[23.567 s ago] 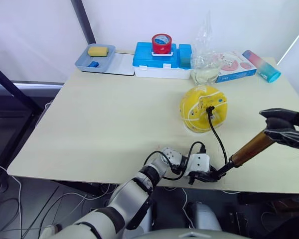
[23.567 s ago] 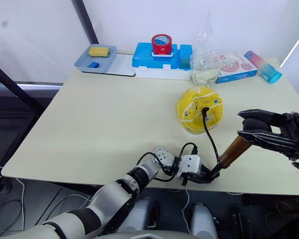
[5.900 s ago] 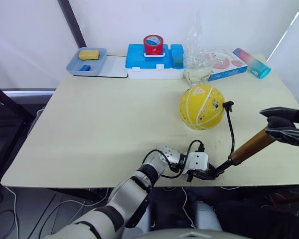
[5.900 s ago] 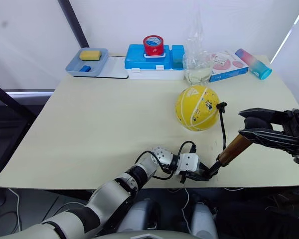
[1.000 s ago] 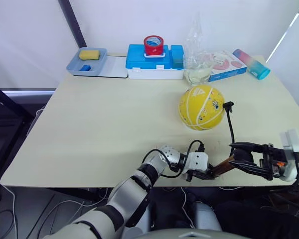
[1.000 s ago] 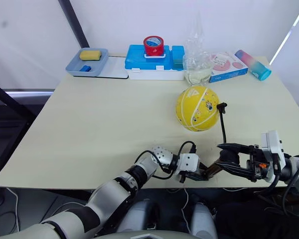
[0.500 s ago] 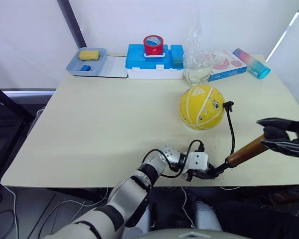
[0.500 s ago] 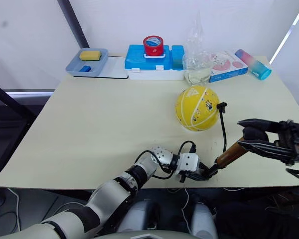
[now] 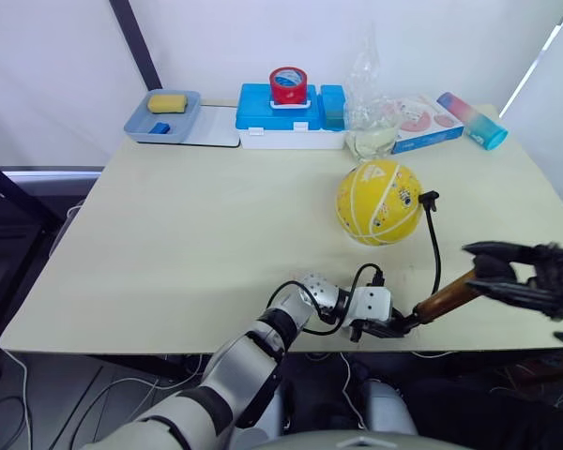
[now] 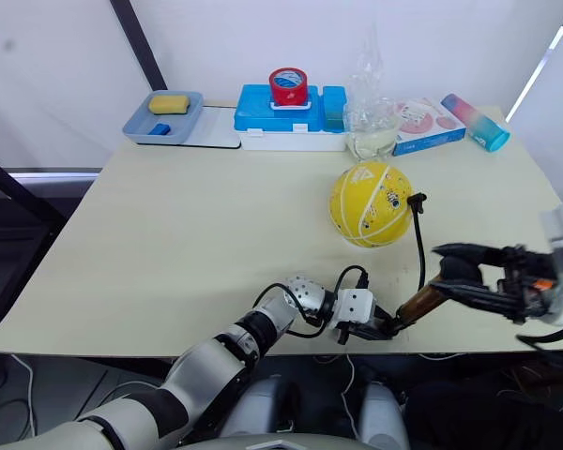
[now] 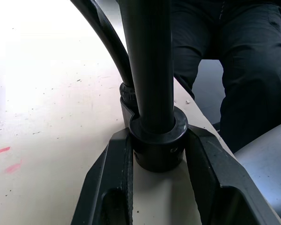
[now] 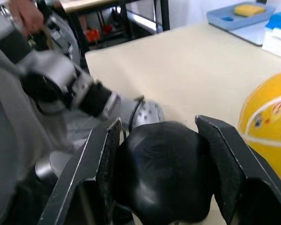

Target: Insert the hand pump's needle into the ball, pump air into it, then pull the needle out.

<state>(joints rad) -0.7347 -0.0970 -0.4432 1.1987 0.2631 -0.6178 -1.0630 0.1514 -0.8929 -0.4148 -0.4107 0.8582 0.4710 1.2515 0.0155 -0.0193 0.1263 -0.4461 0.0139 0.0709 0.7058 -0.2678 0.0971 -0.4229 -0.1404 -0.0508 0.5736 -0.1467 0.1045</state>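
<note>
— Along the far edge of the worktop (image 9: 169, 234), what stood there, going from the left corner?
— First came a grey tray (image 9: 162, 117) with a yellow sponge (image 9: 167, 102) in it, next a blue box (image 9: 291, 111) with a red tape roll (image 9: 288, 83) on top, then a clear bag (image 9: 371, 112), a flat printed pack (image 9: 422, 120) and a pink-and-blue bottle (image 9: 473, 120) lying near the far right corner.
— And the left gripper (image 9: 387, 326)?
— It sat at the near edge, right of the middle. Its fingers (image 11: 107, 187) were clamped narrowly on the black bottom cap of the hand pump (image 9: 441, 298), pressing it against the worktop.
— Where was the ball (image 9: 379, 202)?
— It rested on the right half of the worktop, round and full, well clear of both grippers.
— Was the needle (image 9: 430, 198) in it?
— Its black fitting sat against the ball's right side; the pin itself was too small to make out. The hose (image 9: 435, 248) ran from there down to the pump's base.
— How did the pump lie?
— It lay tilted, its gold barrel rising from the left gripper toward the right edge.
— And the right gripper (image 9: 495, 267)?
— It was near the right edge, holding the pump's black top knob (image 12: 161, 166) between its two fingers (image 12: 225, 168).
</note>
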